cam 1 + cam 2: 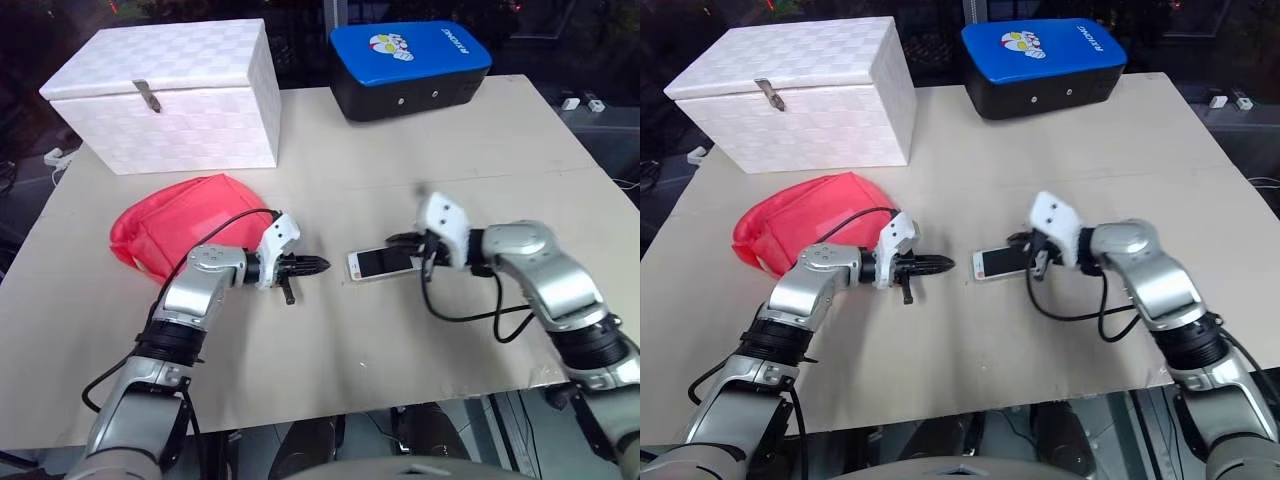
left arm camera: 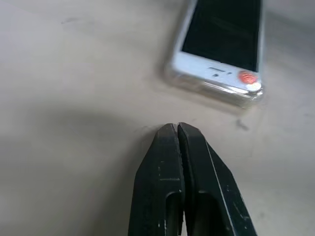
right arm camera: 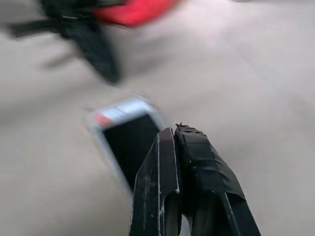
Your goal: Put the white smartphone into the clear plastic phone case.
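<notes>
1. Both sets of jaws are clenched tight on nothing: the left gripper point(image 1: 318, 265) hangs just above the table point(image 1: 400, 340) with its black fingers point(image 2: 179, 167) pressed flat together, and the right gripper point(image 1: 400, 240) has its pair closed the same way over the far end of the phone.
2. Lying flat on the table between the two grippers is the white smartphone point(image 1: 380, 263), screen up. It already sits inside the clear plastic phone case point(image 2: 231, 94), whose glassy rim shows around the phone's near end in the left wrist view.
3. At the back of the table stands a white woven box point(image 1: 170, 95) with its lid down and a metal clasp on the front; whatever it holds cannot be seen. Beside it is a black case with a blue cartoon-printed top point(image 1: 410, 65), also closed.
4. A red fabric pouch point(image 1: 185, 230) lies slumped near the left arm; I cannot tell whether anything is in it.
5. From overhead the clear shell is almost impossible to pick out, and the right gripper covers the phone's far end.
6. On the phone I see a white bezel, a black screen and rounded corners, with an orange-red spot at its near end.
</notes>
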Tool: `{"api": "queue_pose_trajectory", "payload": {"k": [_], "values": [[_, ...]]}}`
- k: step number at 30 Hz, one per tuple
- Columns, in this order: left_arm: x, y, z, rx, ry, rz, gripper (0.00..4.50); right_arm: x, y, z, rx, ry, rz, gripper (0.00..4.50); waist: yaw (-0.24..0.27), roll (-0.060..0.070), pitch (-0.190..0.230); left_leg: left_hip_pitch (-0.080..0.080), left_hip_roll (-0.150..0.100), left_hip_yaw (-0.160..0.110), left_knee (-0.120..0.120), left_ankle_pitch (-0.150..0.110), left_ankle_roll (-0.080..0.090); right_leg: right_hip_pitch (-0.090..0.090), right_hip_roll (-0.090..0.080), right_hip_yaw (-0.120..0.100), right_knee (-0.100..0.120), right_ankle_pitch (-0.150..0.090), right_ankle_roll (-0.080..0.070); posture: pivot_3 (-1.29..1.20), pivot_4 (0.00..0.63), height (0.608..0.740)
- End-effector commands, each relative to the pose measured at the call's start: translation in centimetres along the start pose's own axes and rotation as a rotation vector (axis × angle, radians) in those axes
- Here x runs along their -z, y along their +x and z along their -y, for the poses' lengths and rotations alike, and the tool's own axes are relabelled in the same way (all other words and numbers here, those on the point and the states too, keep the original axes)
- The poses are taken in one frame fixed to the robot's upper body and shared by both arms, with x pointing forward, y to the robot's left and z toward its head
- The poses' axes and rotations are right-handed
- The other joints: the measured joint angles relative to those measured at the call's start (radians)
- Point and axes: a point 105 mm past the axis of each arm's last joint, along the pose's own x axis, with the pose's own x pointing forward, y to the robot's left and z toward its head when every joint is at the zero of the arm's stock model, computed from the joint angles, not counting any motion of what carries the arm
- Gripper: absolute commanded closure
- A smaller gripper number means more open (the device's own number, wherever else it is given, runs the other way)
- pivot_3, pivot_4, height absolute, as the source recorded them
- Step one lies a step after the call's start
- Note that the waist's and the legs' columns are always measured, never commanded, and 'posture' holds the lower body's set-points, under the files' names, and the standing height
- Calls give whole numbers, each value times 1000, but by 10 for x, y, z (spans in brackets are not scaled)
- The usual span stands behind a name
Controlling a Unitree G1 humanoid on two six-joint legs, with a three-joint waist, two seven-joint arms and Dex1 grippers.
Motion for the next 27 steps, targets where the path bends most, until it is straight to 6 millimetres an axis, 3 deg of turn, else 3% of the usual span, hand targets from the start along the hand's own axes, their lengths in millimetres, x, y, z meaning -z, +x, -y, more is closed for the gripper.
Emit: {"api": "queue_pose_trajectory", "payload": {"k": [1,5,8,12,14,18,21,24,27], "values": [[-8,-6,0,-24,16,35,4407,4,15,-2,-30,-42,-30,4500,2,0,0,0,0,0,0,0,0,0,0,0,0,0,0,0,150,740],[-7,-6,7,-24,13,39,4407,27,36,-5,-87,-59,-132,4500,-1,0,0,0,0,0,0,0,0,0,0,0,0,0,0,0,150,740],[-6,-4,12,-20,12,41,4407,45,40,-10,-142,-91,-215,4500,-3,0,0,1,0,1,0,0,0,0,0,1,1,0,0,0,150,740],[-5,0,16,-15,9,36,4407,46,41,-10,-157,-121,-210,4500,2,-1,-1,2,0,0,0,0,0,0,0,0,0,0,0,0,150,740],[-6,5,17,-13,10,33,4407,36,40,-3,-110,-125,-165,4500,3,-1,-1,2,0,0,0,0,0,1,0,0,0,0,0,0,150,740],[-12,18,25,6,15,45,4407,-4,18,13,-12,-64,15,4500,6,-1,-1,0,0,0,0,0,0,0,0,0,1,0,0,0,150,740],[-15,26,30,20,16,52,4407,-20,-7,17,37,-56,64,4500,6,-1,-1,-1,0,0,0,0,0,-1,0,0,0,0,0,0,150,740],[-15,31,30,16,25,43,4407,-19,-29,22,108,-56,45,4500,7,-1,-1,-1,-1,-1,0,0,0,-1,0,-1,0,0,0,0,150,740],[-14,34,30,15,31,35,4407,7,-55,37,255,-67,-73,4500,18,-1,-1,-1,-1,-1,0,0,0,0,0,-1,0,0,0,0,150,740]]}}
